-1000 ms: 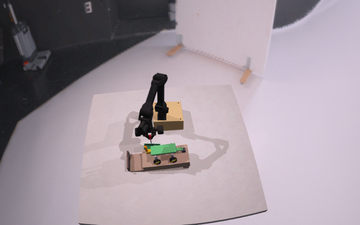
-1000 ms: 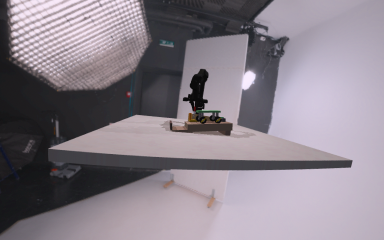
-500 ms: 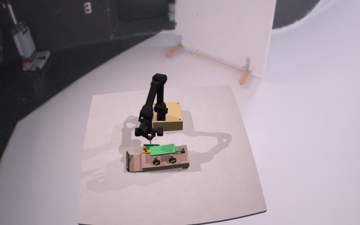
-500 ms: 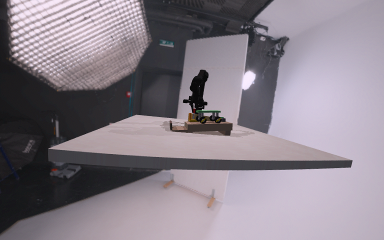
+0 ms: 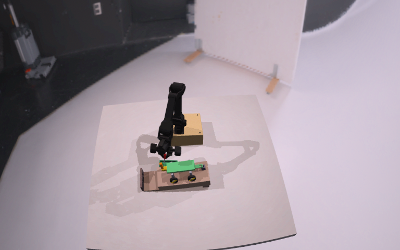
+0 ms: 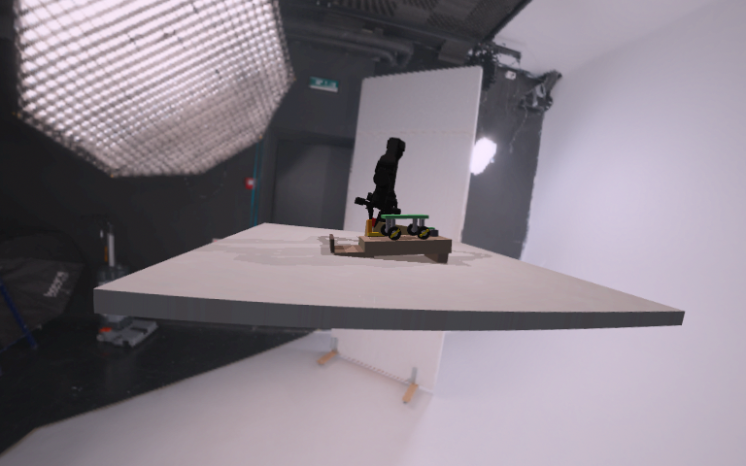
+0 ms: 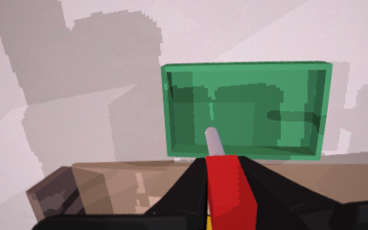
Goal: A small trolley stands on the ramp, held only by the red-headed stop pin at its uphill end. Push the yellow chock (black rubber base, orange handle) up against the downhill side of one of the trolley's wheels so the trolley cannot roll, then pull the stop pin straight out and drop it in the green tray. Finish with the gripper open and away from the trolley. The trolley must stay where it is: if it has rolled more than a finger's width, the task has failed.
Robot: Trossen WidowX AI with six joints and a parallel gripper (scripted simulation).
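Jaws [image 5: 164, 157] [image 6: 374, 221] pinched on red-headed pin [image 5: 164, 158] [image 6: 374, 222] [image 7: 231, 192], shank over green tray [image 5: 168, 161] [image 7: 246, 66] | chock [image 5: 163, 167] [image 6: 370, 227] by trolley's [image 5: 180, 166] [image 6: 404, 216] downhill end — wheel contact hidden | I'd worry: early release could catch the rim; a sideways swing might knock the chock — trolley rolls
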